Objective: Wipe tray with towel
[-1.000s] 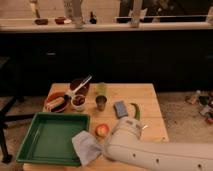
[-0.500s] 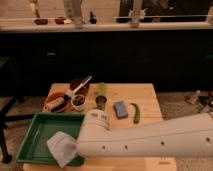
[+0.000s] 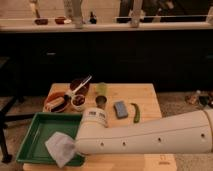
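Forearm of thick white plastic [image 3: 150, 136] lies low across the near side of the pale wooden table [image 3: 147, 95], reaching from the right toward the left, its wrist end over the large rectangular green plastic tray [image 3: 37, 125]. The gripper [image 3: 75, 146] sits at the arm's left tip, above the tray's near right part, jaws closed on the thin pale grey-blue towel [image 3: 60, 147], which hangs crumpled over the tray's near side. A second ago the towel was at the tray's right rim; the arm has since swung left and carried it inward, barely moving over the last half second. Behind the arm lies a small blue rectangular block [image 3: 120, 109].
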Robot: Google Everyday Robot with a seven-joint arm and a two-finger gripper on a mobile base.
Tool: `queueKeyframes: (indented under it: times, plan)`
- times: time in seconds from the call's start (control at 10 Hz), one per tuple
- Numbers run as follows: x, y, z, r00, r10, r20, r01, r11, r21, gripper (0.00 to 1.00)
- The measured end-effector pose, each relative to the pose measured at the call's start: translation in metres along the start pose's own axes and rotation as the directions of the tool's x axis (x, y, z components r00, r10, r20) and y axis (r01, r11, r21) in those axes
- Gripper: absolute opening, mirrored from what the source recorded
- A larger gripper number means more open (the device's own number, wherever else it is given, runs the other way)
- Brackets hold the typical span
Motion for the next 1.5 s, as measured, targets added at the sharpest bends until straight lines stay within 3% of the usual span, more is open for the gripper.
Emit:
queueKeyframes:
  times: [0.4,0.8,1.2,1.5]
  plan:
    - [-0.002,-0.003,0.005,1.0,-0.007,0.004,0.007,1.0,-0.009,0.0]
    - [-0.052,-0.012,0.028,0.997,-0.07,0.025,0.071,0.997,-0.04,0.0]
    - [-0.08,-0.014,0.052,0.994,-0.111,0.021,0.112,0.991,-0.072,0.0]
    - [-0.1,-0.014,0.081,0.992,-0.128,0.006,0.128,0.986,-0.107,0.0]
